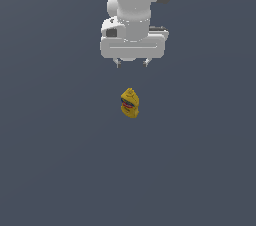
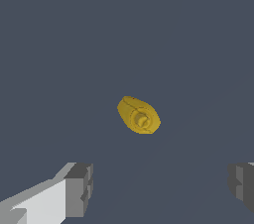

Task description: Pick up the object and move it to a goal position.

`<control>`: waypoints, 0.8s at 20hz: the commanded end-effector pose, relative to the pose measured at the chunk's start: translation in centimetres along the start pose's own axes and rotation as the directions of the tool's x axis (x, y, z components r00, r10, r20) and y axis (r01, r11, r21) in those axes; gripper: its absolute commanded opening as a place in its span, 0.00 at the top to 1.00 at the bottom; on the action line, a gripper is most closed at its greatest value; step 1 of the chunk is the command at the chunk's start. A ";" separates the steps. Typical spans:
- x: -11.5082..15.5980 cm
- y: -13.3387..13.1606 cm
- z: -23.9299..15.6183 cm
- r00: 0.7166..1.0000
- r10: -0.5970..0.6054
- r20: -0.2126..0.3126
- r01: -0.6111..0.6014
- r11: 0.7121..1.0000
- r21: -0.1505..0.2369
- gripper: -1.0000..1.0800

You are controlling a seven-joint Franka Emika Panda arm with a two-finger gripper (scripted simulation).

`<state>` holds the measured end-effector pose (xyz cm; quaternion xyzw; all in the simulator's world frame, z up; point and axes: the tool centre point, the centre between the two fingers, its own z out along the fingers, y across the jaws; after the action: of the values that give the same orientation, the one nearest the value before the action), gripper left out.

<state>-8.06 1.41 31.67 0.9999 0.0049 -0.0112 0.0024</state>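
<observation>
Plain slate-grey ground fills both views. On it stands the yellow bottle (image 1: 130, 103), cap up, with a red and dark label band; the wrist view looks down onto its cap (image 2: 139, 116). At its 12 o'clock in the exterior view, the gripper (image 1: 132, 63) points down, fingers spread wide, empty. Its upper arm is cropped.

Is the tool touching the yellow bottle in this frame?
Apart. In the exterior view the tool hangs above the yellow bottle with bare floor showing between them. The wrist view agrees: both open fingers sit clear of the bottle.
</observation>
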 end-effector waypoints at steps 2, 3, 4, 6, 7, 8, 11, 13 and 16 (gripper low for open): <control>0.0 0.0 0.0 1.000 0.000 0.000 0.000 1.000 0.000 0.04; 0.0 0.0 0.0 1.000 -0.001 0.001 0.001 1.000 0.001 0.04; 0.0 0.1 0.0 1.000 -0.003 0.002 0.003 1.000 0.002 0.04; -0.1 0.2 0.1 1.000 -0.008 0.005 0.008 1.000 0.005 0.04; -0.1 0.3 0.1 1.000 -0.011 0.007 0.011 1.000 0.007 0.04; -0.2 0.4 0.1 1.000 -0.014 0.010 0.014 1.000 0.009 0.04; -0.2 0.6 0.2 1.000 -0.017 0.014 0.016 1.000 0.013 0.04; -0.3 0.6 0.2 1.000 -0.015 0.015 0.015 1.000 0.014 0.04; -0.2 0.6 0.2 1.000 -0.018 0.014 0.017 1.000 0.013 0.04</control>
<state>-8.30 0.82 31.51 0.9997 0.0127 -0.0183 -0.0043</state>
